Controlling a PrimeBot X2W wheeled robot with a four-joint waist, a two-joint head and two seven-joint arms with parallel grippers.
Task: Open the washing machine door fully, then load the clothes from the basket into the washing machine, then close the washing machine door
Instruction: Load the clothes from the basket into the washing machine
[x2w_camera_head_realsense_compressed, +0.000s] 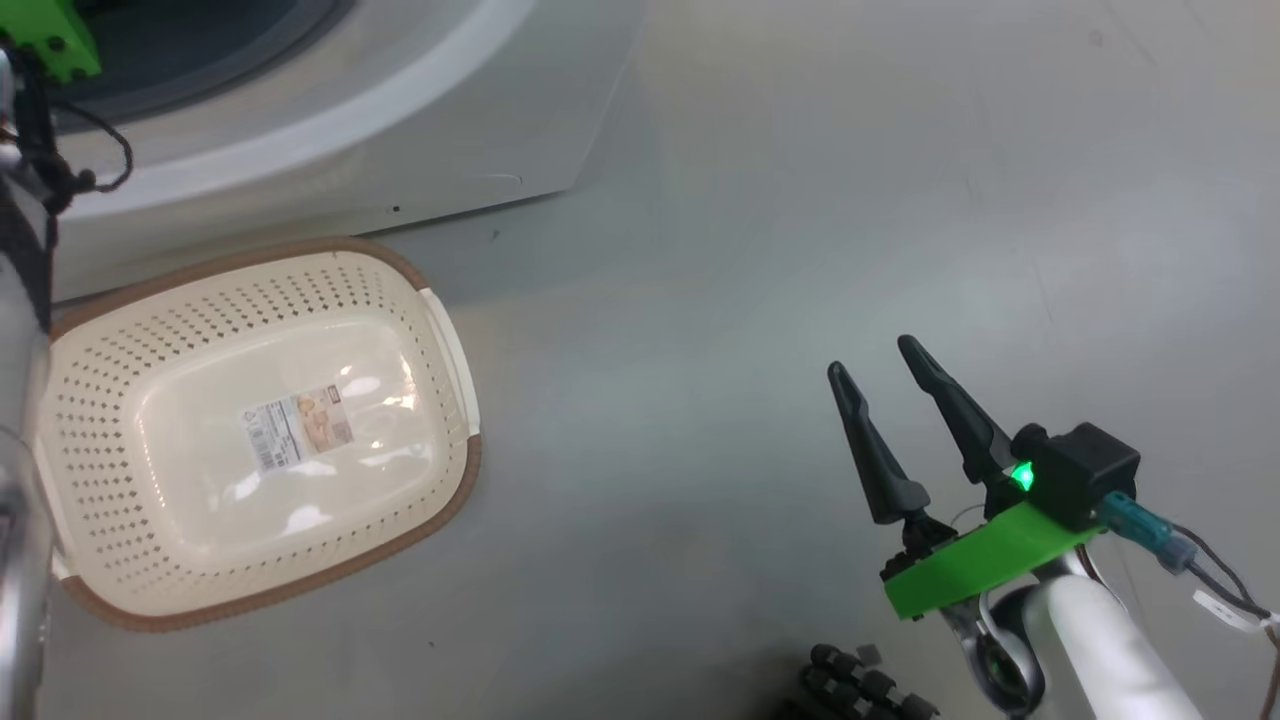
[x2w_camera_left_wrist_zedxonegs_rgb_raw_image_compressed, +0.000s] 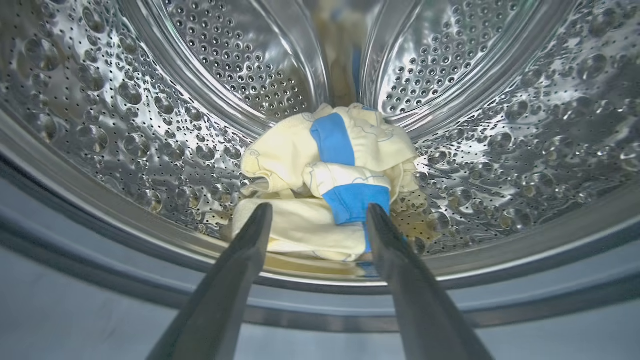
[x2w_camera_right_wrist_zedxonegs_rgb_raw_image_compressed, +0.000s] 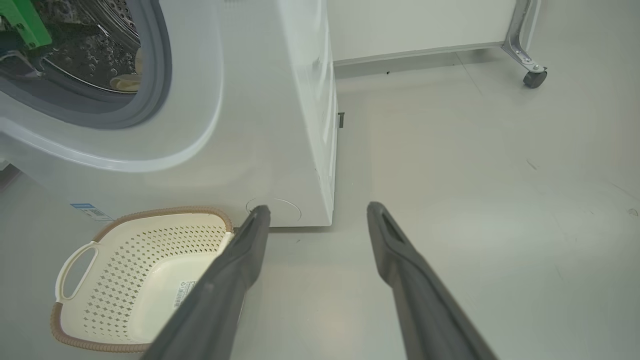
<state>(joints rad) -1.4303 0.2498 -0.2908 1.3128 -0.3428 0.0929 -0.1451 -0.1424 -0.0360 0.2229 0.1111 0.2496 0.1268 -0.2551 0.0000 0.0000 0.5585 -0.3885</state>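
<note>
The left wrist view looks into the shiny steel perforated drum (x2w_camera_left_wrist_zedxonegs_rgb_raw_image_compressed: 150, 125) of the big white front-loading washing machine (x2w_camera_head_realsense_compressed: 300, 150), where one crumpled bundle of pale yellow, blue-banded clothes (x2w_camera_left_wrist_zedxonegs_rgb_raw_image_compressed: 295, 160) lies at the bottom just beyond the left gripper (x2w_camera_left_wrist_zedxonegs_rgb_raw_image_compressed: 318, 207), its two dark fingers spread and empty. The head view gives one cream perforated plastic basket with a brown woven-look rim (x2w_camera_head_realsense_compressed: 120, 330) on the grey floor (x2w_camera_head_realsense_compressed: 800, 200) beside the machine, one label sticker (x2w_camera_head_realsense_compressed: 297, 428) on its bottom, and the right gripper (x2w_camera_head_realsense_compressed: 870, 355) well apart, fingers likewise spread, holding nothing.
</note>
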